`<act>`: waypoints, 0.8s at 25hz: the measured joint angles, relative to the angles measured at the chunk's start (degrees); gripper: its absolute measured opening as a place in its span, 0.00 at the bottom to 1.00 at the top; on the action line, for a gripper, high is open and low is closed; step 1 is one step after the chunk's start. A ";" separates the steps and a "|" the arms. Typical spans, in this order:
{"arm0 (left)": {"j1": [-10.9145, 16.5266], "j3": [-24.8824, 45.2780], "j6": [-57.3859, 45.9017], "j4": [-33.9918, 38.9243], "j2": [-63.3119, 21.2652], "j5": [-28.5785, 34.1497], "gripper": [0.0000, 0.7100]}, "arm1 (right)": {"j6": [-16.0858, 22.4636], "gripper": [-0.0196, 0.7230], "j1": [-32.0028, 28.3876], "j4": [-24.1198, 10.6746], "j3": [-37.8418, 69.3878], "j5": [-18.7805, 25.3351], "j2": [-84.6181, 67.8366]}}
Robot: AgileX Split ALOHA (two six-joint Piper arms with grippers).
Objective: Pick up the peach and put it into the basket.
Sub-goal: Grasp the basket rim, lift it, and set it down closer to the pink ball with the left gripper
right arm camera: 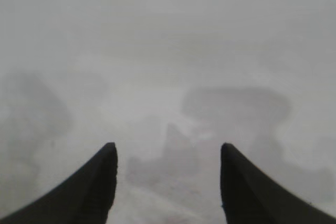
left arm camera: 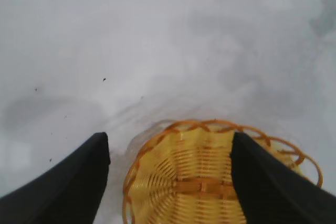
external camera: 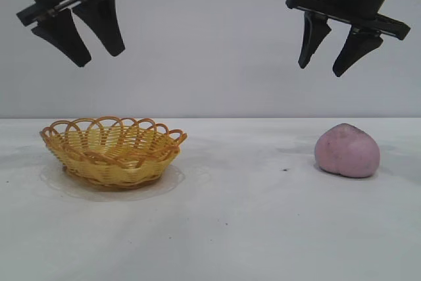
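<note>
Both spread and empty, the left end effector [external camera: 92, 44] hangs upper left above the basket [external camera: 113, 151], the right end effector [external camera: 323, 62] upper right above the peach [external camera: 346, 151] on the white bench [external camera: 243, 228].

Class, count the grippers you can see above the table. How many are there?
2. The left gripper hangs open above the basket; the right gripper hangs open above the peach.

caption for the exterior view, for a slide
Both open grippers, left and right, hang above basket and peach.
</note>
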 joint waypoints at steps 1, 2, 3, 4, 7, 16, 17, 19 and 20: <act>0.00 -1.08 -0.15 1.35 0.54 2.36 0.61 | 0.00 0.53 0.00 0.00 0.00 0.00 0.00; 0.00 -2.42 -0.45 2.48 1.04 4.96 0.61 | 0.00 0.53 0.00 0.00 0.00 0.00 0.00; 0.00 -3.80 -0.89 3.98 1.86 7.31 0.61 | 0.00 0.53 0.05 0.00 0.00 0.00 0.00; 0.00 -5.14 -1.53 5.46 2.89 10.26 0.61 | 0.00 0.53 0.05 0.00 0.00 0.00 0.00; 0.00 -8.58 -2.91 9.28 6.21 17.23 0.61 | 0.00 0.53 0.05 0.00 0.00 0.00 0.00; -1.26 -15.02 -4.96 13.46 12.36 21.53 0.61 | -0.11 0.53 0.05 0.00 0.00 0.11 0.00; -1.85 -15.59 -4.96 14.01 13.10 21.65 0.61 | -0.11 0.53 0.05 0.00 0.00 0.11 0.00; -3.09 -16.73 -4.96 16.36 14.71 22.41 0.61 | -0.11 0.53 0.05 0.00 0.00 0.11 0.00; -3.74 -17.39 -4.96 17.63 15.67 22.71 0.61 | -0.11 0.53 0.05 0.00 0.00 0.11 0.00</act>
